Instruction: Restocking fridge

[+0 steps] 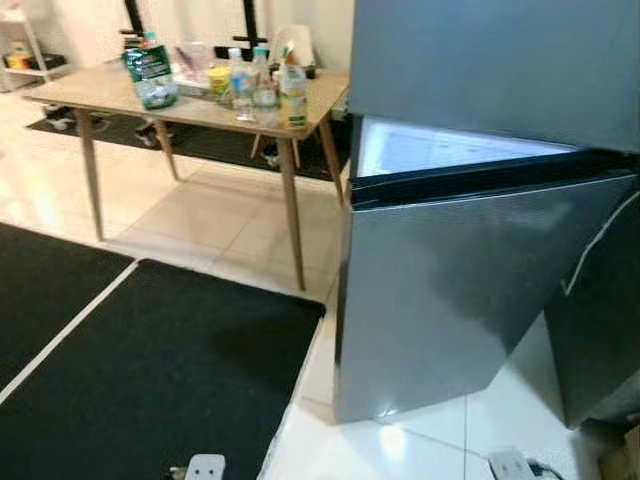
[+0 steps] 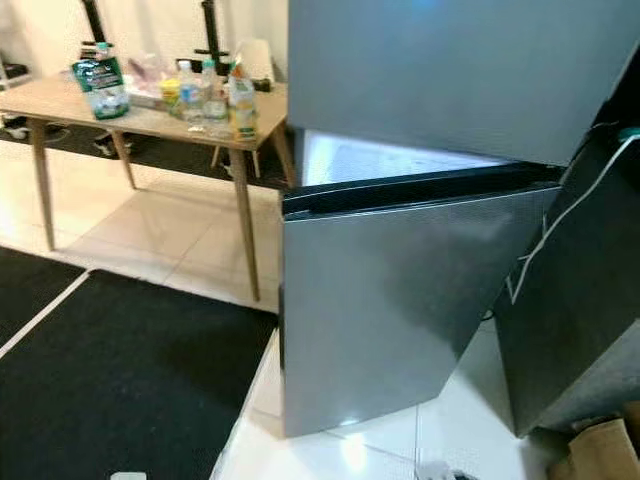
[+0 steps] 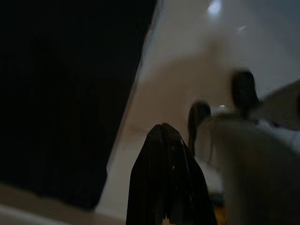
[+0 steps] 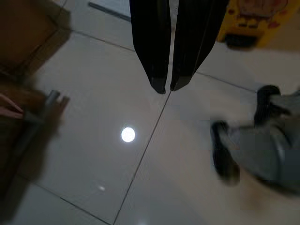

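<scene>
A grey two-door fridge (image 1: 470, 290) stands at the right, its lower door (image 2: 400, 300) swung partly open, showing a lit white interior (image 1: 430, 150). On a wooden table (image 1: 110, 95) at the back left stand several bottles (image 1: 265, 88), among them a large green-labelled one (image 1: 150, 72) and a yellow cup (image 1: 218, 80). My left gripper (image 3: 164, 136) hangs low over the floor by a black mat, fingers together and holding nothing. My right gripper (image 4: 167, 89) hangs over white tiles, its fingertips nearly touching and nothing between them.
A black mat (image 1: 150, 380) with a white stripe covers the floor before me. White tiles (image 1: 230, 220) run between mat, table and fridge. A white cable (image 2: 560, 220) hangs down the fridge's side. A cardboard box (image 2: 600, 450) sits low right. A yellow object (image 4: 253, 18) lies on the tiles.
</scene>
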Controlling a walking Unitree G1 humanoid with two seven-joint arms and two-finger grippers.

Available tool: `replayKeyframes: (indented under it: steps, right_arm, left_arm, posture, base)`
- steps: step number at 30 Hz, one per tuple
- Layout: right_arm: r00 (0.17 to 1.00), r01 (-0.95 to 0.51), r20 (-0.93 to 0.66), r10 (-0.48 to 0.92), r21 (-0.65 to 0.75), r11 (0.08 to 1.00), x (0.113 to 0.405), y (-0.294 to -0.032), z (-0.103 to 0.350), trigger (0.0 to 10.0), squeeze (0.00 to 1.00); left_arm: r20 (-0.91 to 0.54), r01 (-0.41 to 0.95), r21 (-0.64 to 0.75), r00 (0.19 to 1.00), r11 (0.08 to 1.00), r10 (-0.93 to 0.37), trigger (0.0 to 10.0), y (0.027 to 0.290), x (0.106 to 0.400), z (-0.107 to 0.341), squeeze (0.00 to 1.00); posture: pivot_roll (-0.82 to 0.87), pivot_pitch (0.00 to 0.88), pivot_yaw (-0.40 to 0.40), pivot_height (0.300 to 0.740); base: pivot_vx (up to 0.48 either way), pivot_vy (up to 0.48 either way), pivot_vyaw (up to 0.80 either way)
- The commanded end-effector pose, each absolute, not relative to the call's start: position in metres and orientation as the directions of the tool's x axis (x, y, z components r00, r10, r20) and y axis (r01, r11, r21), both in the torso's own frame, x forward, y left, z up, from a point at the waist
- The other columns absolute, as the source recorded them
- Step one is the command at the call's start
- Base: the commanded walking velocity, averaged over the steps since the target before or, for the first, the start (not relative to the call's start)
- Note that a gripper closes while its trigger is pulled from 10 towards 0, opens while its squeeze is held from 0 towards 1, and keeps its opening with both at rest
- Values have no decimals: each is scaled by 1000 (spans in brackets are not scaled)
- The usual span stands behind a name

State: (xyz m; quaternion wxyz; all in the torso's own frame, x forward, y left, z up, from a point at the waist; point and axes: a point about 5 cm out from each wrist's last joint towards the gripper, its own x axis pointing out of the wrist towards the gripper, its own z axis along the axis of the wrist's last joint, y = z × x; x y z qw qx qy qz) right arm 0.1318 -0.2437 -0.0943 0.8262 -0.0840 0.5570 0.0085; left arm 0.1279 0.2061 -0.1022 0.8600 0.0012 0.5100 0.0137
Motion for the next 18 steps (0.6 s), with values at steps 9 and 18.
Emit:
replayKeyframes:
  steps: [9,18]
  right_arm:
    - [411,-100,-908,-80,-132,986,143,-240,-92,10000,0]
    - [446,28,-883,-144,-148,989,149,-247,-87,10000,0]
  left_arm:
    - [-878,-14,16,478,1000,21,10000,205,127,-103,0]
    - [-872,-31,20,488,999,33,10000,206,130,-102,0]
  posture:
    - [-92,0,0,735]
    - [-93,0,2,735]
  base:
    - [372,0,0]
    - [250,0,0]
